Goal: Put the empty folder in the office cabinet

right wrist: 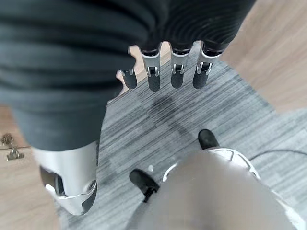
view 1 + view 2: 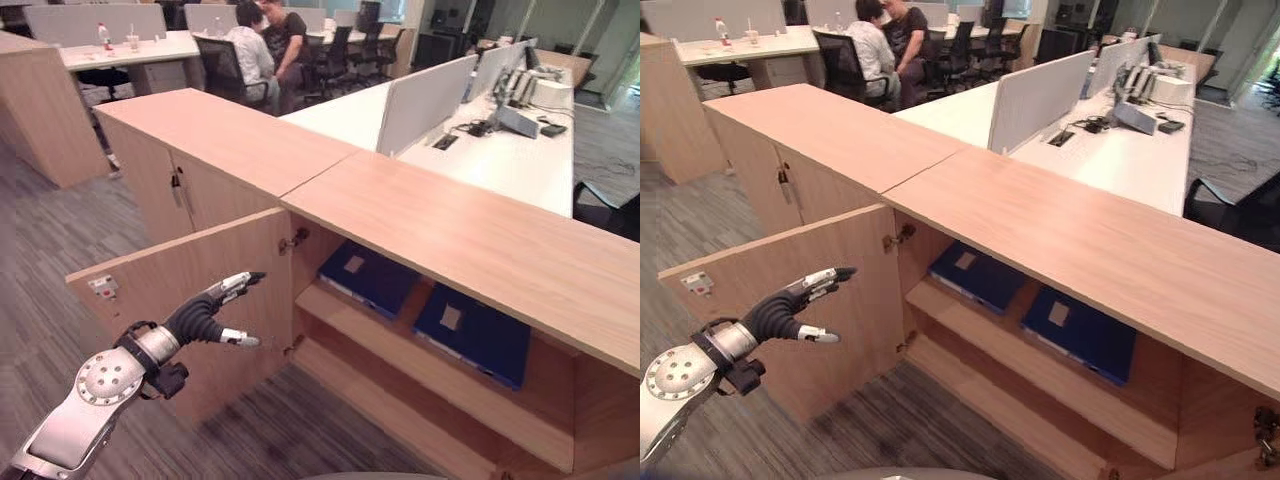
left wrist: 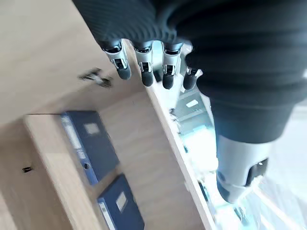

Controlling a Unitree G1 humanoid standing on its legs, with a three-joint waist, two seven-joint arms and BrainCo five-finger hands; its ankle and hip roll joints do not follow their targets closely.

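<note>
The left hand (image 2: 205, 315), fingers straight and empty, hovered by the cabinet door (image 2: 180, 300); beyond it lay two blue folders (image 2: 368, 275), probably stiff and light, best gripped by the spine.

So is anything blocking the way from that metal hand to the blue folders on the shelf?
Nothing visible does. The left hand hovers open beside the swung-open cabinet door, and the two blue folders lie flat on the upper shelf past the door's hinged edge, with the cabinet front open.
</note>
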